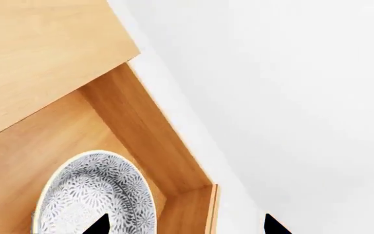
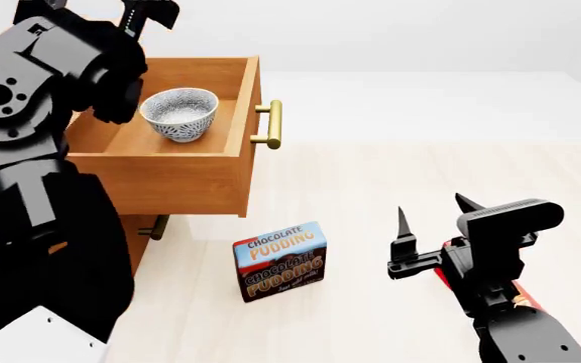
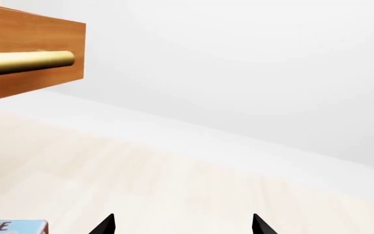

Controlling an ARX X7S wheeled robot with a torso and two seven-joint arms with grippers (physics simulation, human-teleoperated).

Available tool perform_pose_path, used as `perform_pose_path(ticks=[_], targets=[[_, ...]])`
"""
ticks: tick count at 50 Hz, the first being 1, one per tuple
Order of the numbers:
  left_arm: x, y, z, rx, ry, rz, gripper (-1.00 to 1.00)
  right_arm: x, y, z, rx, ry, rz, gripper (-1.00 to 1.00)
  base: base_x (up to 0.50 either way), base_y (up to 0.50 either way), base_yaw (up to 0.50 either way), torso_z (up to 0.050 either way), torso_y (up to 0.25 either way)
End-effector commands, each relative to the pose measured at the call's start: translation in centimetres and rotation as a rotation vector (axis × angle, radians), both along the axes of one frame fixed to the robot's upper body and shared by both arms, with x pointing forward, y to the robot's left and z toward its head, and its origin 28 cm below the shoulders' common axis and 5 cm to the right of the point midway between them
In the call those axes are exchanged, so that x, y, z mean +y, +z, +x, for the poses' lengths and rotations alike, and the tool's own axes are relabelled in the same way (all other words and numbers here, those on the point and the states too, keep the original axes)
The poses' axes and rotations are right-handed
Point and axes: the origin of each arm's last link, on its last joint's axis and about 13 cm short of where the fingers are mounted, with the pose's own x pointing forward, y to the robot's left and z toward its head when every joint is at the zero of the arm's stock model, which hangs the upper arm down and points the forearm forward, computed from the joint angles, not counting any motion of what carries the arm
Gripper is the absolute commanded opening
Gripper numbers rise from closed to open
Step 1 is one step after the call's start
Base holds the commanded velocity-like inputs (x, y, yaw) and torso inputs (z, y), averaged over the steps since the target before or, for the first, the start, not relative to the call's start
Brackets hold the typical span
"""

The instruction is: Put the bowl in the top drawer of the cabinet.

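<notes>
The speckled white bowl (image 2: 179, 113) sits upright on the floor of the pulled-out top drawer (image 2: 190, 178), whose brass handle (image 2: 268, 125) faces right. My left gripper (image 1: 187, 225) hangs above the drawer, open and holding nothing. In the left wrist view the bowl (image 1: 96, 195) lies below one fingertip, near the drawer's corner (image 1: 187, 195). The left arm (image 2: 38, 91) hides most of the cabinet (image 2: 141, 249); its flat top (image 1: 37, 48) shows in the left wrist view. My right gripper (image 2: 432, 219) hovers open over the floor, right of the drawer, with nothing in it (image 3: 183, 225).
A chocolate pudding box (image 2: 281, 261) stands on the pale floor below the drawer, left of my right gripper; its corner (image 3: 11, 227) shows in the right wrist view. The lower drawer's brass handle (image 2: 152, 227) peeks out under the open drawer. The drawer handle (image 3: 28, 62) juts ahead of the right gripper.
</notes>
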Motion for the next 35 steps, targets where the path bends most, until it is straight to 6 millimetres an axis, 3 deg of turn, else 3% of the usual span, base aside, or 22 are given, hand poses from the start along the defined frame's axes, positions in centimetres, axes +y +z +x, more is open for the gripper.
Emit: perform_pose_path(ticks=[1, 9, 14, 28, 35], targets=[[-0.8, 2.3, -2.5, -0.161, -0.139, 0.059, 1.0, 0.0, 0.1, -0.1, -0.006, 0.0, 0.004, 1.0, 0.0, 0.0, 0.0, 0.0, 0.0], [-0.7, 2.9, -4.1, -0.276, -0.246, 0.092, 1.0, 0.2, 0.3, -0.2, -0.011, 0.0, 0.012, 1.0, 0.0, 0.0, 0.0, 0.0, 0.0], [-0.6, 2.3, -6.2, -0.394, -0.314, 0.173, 1.0, 0.1, 1.2, -0.3, -0.05, -0.032, 0.017, 1.0, 0.0, 0.0, 0.0, 0.0, 0.0], [0.0, -3.0, -15.9, -0.702, -0.431, 0.465, 1.0, 0.5, 7.8, -3.3, -0.351, -0.163, -0.016, 1.0, 0.0, 0.0, 0.0, 0.0, 0.0], [0.1, -5.4, -18.2, -0.785, -0.453, 0.555, 1.0, 1.2, 10.0, -5.0, -0.457, -0.195, -0.015, 1.0, 0.0, 0.0, 0.0, 0.0, 0.0]])
